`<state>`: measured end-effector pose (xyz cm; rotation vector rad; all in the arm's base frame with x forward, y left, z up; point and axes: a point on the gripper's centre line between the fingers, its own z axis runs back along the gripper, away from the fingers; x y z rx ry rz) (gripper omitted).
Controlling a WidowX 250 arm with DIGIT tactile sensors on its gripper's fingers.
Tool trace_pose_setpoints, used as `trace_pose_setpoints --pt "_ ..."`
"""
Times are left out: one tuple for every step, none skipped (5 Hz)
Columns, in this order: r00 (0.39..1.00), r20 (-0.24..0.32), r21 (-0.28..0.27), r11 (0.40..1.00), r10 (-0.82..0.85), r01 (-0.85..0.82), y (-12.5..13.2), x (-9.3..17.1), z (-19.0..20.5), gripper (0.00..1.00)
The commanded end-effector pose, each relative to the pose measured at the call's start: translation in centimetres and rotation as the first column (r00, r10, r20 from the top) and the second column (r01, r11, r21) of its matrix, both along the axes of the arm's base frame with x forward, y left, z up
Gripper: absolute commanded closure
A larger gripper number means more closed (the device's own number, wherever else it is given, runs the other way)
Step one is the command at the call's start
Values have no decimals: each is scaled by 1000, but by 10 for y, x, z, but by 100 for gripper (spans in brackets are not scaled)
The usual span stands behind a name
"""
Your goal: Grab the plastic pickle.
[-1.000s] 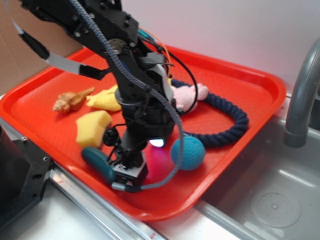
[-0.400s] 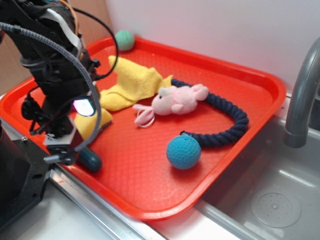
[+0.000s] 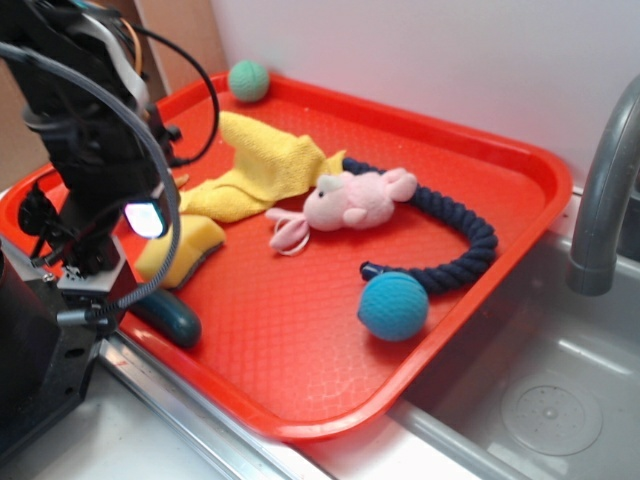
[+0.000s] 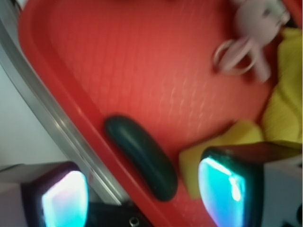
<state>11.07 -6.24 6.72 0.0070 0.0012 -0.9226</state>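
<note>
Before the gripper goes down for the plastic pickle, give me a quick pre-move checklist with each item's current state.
1. Gripper open: ok, both fingers spread wide in the wrist view.
2. Plastic pickle between the fingers: ok, it lies in the gap, running diagonally.
3. Pickle not yet held: ok, neither finger touches it.
4. Room beside the pickle: not ok, the yellow sponge sits under the right-hand finger and the tray rim runs close along the other side.
5. Other toys clear: ok, the blue ball and the pink plush lie well away.
6. Gripper height above the pickle: ok, a few centimetres.
</note>
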Motion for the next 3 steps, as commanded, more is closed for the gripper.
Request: trace_pose_setpoints --pt "988 -94 55 990 -124 129 12 6 -21 0" --pt "980 -145 67 987 -135 146 13 18 -39 0" --pt "979 -153 86 985 -134 148 12 28 -47 0"
